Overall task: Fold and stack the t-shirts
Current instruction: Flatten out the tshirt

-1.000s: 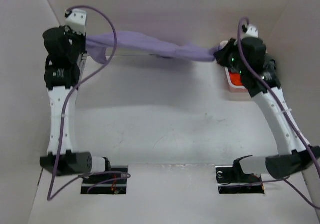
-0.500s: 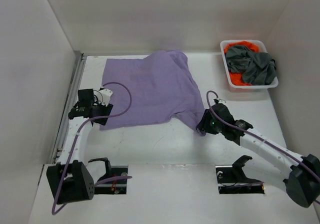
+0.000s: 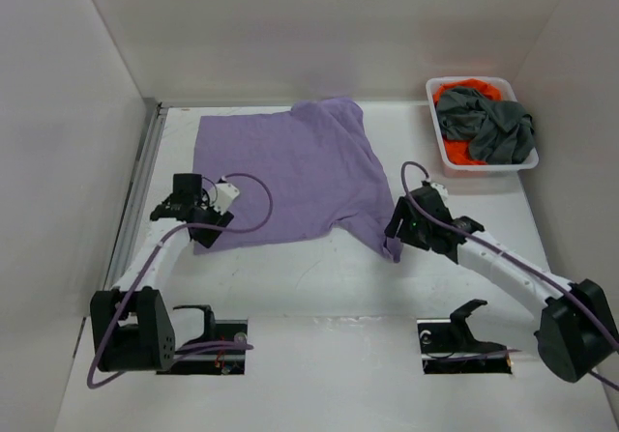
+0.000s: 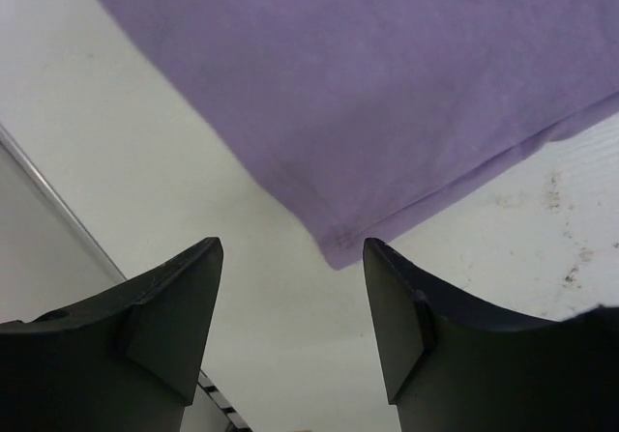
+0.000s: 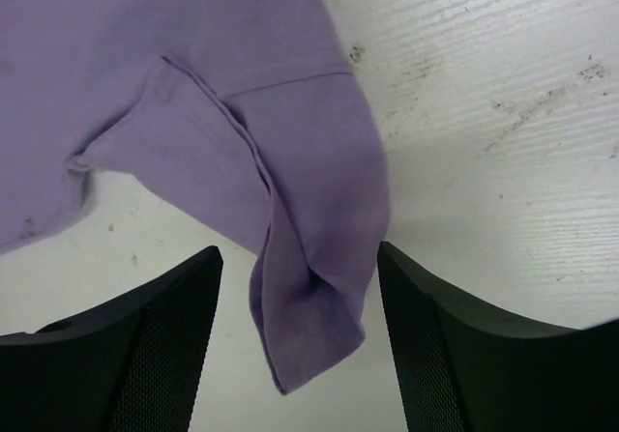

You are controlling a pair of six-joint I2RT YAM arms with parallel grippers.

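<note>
Evidently spread flat at the bench's (image 3: 319,277) far edge, lavender shirt (image 3: 290,171) awaited folding (left gripper (image 4: 290,248), right gripper (image 5: 298,253) released, empty): corners needed grasping.

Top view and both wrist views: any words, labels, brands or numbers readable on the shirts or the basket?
None can be read.
The lavender shirt is plain in all three views.
The grey shirt, the orange shirt and the white basket show no print or label.
</note>
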